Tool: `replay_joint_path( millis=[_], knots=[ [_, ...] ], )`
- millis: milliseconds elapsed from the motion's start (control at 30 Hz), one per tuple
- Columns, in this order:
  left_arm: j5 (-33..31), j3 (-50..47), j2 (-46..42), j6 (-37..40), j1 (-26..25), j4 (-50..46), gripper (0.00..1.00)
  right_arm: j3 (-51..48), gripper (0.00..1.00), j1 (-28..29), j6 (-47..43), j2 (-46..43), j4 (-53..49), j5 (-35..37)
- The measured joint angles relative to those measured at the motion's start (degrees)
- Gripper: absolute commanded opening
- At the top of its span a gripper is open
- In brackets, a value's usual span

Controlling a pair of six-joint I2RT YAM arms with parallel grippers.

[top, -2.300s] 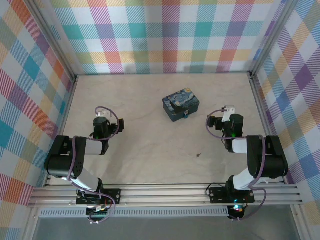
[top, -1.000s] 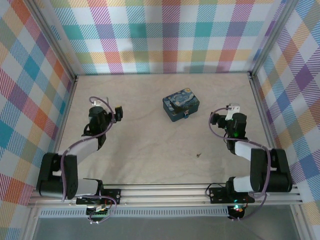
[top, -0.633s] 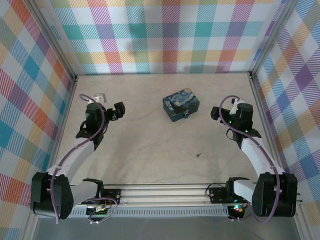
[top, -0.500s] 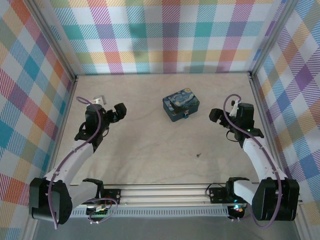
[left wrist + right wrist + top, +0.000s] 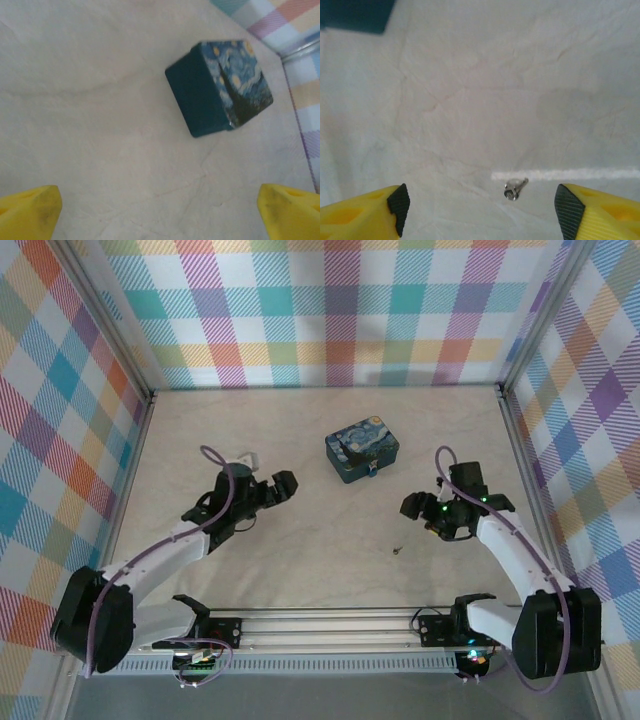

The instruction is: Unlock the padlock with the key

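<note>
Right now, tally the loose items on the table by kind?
night-sky-print box: 1
key: 1
Total: 2

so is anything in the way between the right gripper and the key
Nothing visible. In the right wrist view the key lies alone on bare table, in the gap ahead of the right gripper and its open fingers. The box sits off at the top-left corner.
</note>
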Motion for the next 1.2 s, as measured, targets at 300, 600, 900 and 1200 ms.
replay_joint_path(
  millis=[300,600,900,1200],
  knots=[
    [0.02,3.37,5.62,-1.16,-2.47,1.36,1.00,-0.39,0.59,9.31,1.46,5.64,-3.06,3.76],
    [-0.61,3.76,5.75,-1.16,-2.80,2.25,1.00,0.33,0.43,15.58,2.69,13.22,-3.85,7.41],
    [-1.07,3.76,5.75,-1.16,-2.84,2.23,1.00,0.83,0.34,17.68,3.06,15.93,-3.67,9.20],
    [-1.07,3.76,5.73,-1.16,-2.84,2.23,1.00,1.57,0.29,18.36,3.23,17.49,-3.65,10.58]
  ],
)
